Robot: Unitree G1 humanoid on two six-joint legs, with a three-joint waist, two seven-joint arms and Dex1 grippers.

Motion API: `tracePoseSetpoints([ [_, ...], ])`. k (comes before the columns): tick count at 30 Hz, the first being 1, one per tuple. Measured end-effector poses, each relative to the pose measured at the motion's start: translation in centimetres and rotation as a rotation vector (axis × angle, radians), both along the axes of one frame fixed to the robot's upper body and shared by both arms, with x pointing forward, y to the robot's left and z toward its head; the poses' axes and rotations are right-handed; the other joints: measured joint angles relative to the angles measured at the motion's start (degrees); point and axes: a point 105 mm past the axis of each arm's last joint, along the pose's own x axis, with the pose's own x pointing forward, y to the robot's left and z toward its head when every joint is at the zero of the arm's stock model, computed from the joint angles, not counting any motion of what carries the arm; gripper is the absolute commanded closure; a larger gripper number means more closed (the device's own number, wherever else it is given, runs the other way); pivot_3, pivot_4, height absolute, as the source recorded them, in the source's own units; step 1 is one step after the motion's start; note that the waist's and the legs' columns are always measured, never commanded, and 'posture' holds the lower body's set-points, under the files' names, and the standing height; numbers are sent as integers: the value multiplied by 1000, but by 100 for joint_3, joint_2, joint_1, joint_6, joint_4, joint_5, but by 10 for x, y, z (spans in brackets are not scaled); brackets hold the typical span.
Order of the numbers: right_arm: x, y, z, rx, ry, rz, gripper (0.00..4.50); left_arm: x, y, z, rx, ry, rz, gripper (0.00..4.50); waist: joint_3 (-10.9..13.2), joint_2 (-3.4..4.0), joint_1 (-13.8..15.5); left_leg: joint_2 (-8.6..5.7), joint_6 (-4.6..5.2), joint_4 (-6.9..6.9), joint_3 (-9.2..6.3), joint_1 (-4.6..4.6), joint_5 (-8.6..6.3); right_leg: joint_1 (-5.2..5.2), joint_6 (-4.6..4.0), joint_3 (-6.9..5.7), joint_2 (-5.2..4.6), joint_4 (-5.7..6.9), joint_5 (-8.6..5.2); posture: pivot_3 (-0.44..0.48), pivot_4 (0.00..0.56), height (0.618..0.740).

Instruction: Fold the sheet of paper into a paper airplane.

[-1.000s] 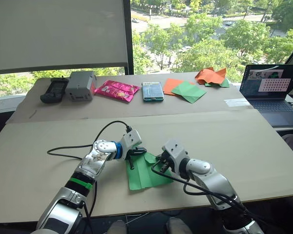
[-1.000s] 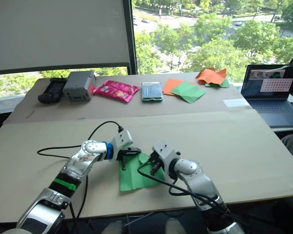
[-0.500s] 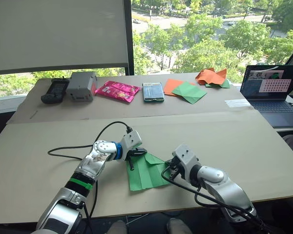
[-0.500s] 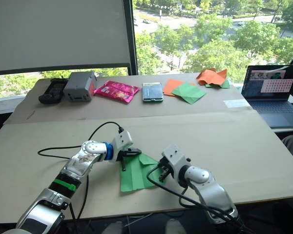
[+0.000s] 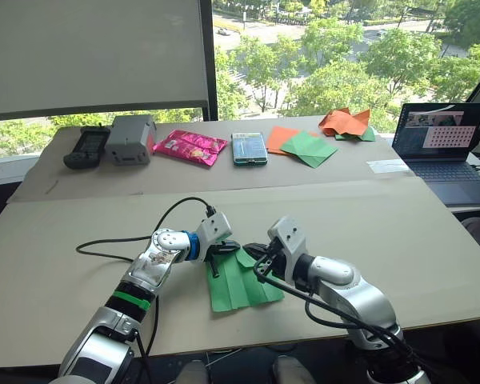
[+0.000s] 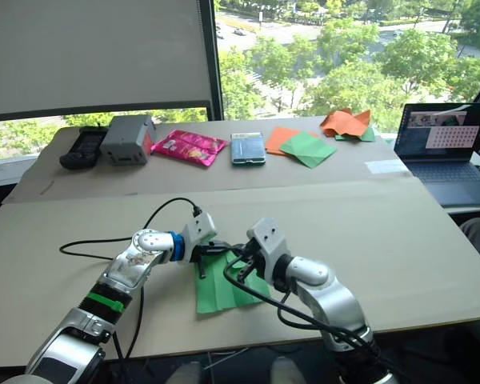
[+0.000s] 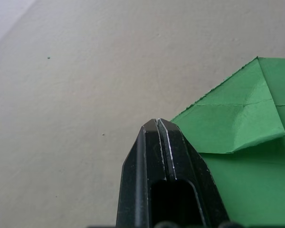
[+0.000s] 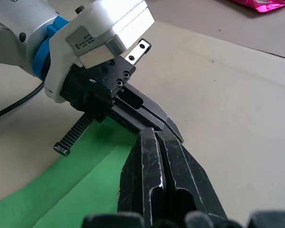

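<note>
Bright green creased paper (image 5: pixel 240 282), thin and partly folded with a turned-over flap at its far corner, lies flat on the beige counter (image 5: pixel 400 232), close to the near edge and roughly midway along it. Straight crease lines run lengthwise across the sheet.

Left hand (image 5: pixel 228 246): black fingers pressed together, tips at the far corner of the paper. In the left wrist view the closed fingers (image 7: pixel 164 142) sit at the edge of the folded flap; whether they pinch the paper or merely rest on it cannot be determined.

Right hand (image 5: pixel 254 250): black fingers pressed together, tips directly beside the left hand's tips, over the same far corner of the paper. In the right wrist view the two pairs of fingertips appear to touch or nearly touch.

Along the far edge of the counter, well apart from the paper, from the left corner toward the right:
- black handheld device (image 5: pixel 84 147)
- grey box-shaped unit (image 5: pixel 131 138)
- pink foil packet (image 5: pixel 190 147)
- small blue-framed flat device (image 5: pixel 249 148)
- flat orange and green paper sheets (image 5: pixel 304 146)
- crumpled orange paper (image 5: pixel 344 122)

An open laptop (image 5: pixel 444 156) stands at the right edge.
</note>
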Motion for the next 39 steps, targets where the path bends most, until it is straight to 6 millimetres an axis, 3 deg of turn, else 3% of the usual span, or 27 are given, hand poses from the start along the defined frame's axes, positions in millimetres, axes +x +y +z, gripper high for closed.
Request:
tracePoseSetpoints([
  [6, 11, -5, -35, -120, 75, -17, 4475, -1, 3, 2, -13, -19, 23, 4500, 0, 1, 1, 0, 11, 1, 1, -1, 7, 3, 1, 1, 1, 4, 1, 0, 150, 721],
  [15, 11, -2, -35, -156, 62, 18, 4475, -13, 41, 12, -159, 94, 258, 4500, 8, -1, -96, 9, 23, -12, -1, 10, 13, 2, 2, 2, 9, 9, 1, 0, 150, 721],
  [19, 13, 1, -35, -160, 58, 25, 4500, -26, 67, 37, -322, 161, 384, 3368, 23, -19, -124, 10, 4, -13, -3, 12, 2, 2, 1, 1, 8, 7, 1, 0, 150, 721],
  [22, 13, 3, -35, -164, 57, 27, 4500, -39, 85, 41, -396, 234, 467, 2343, 24, -17, -140, 10, 3, -14, -3, 18, 1, 4, 1, 0, 8, 7, 1, 0, 150, 721],
  [23, 13, 3, -35, -165, 56, 28, 4500, -42, 87, 37, -401, 259, 487, 2343, 24, -16, -140, 10, 3, -13, -3, 20, 1, 4, 1, 0, 8, 7, 1, 0, 150, 721],
  [28, 14, 4, -35, -178, 39, 29, 4500, -56, 87, 17, -424, 367, 542, 2343, 35, -32, -112, 10, -1, -13, -3, 18, -1, 2, 0, 0, 7, -1, 1, 0, 150, 721],
  [39, 15, 8, -34, -171, 36, 30, 4500, -53, 74, 9, -476, 438, 580, 2343, 35, -30, -133, 9, -2, -15, -2, 19, -2, -3, 0, -1, 6, -4, 1, 0, 150, 721],
])
